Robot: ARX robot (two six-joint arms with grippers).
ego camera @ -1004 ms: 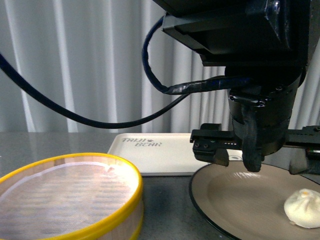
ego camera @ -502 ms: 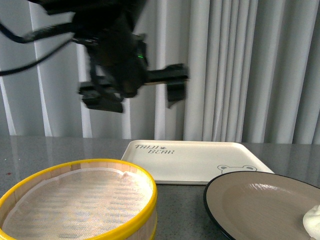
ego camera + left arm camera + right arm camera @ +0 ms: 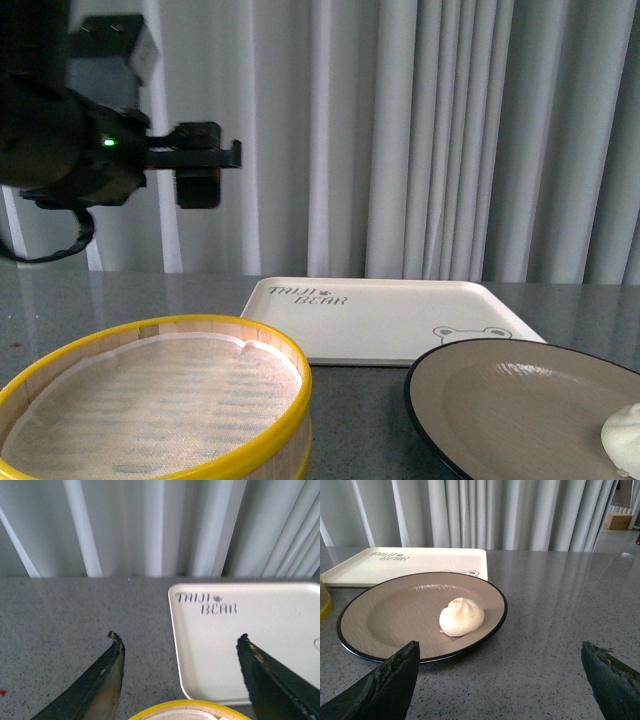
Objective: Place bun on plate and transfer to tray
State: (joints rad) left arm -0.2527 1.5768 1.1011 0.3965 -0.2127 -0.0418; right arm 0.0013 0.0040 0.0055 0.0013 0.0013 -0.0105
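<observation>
- Sitting off-centre on the plate (image 3: 375,620), the bun (image 3: 462,616) is in place; the plate stands just before the tray (image 3: 410,560).
- Right gripper (image 3: 500,646) faces the plate and left gripper (image 3: 179,639) hangs high, both spread wide and empty.
- Pinch the rim away from the bun and carry it level.

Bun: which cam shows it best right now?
Right wrist view: the whole bun sits unobstructed on the plate. Front view catches only part of the bun at the frame corner. Left wrist view does not show it.
</observation>
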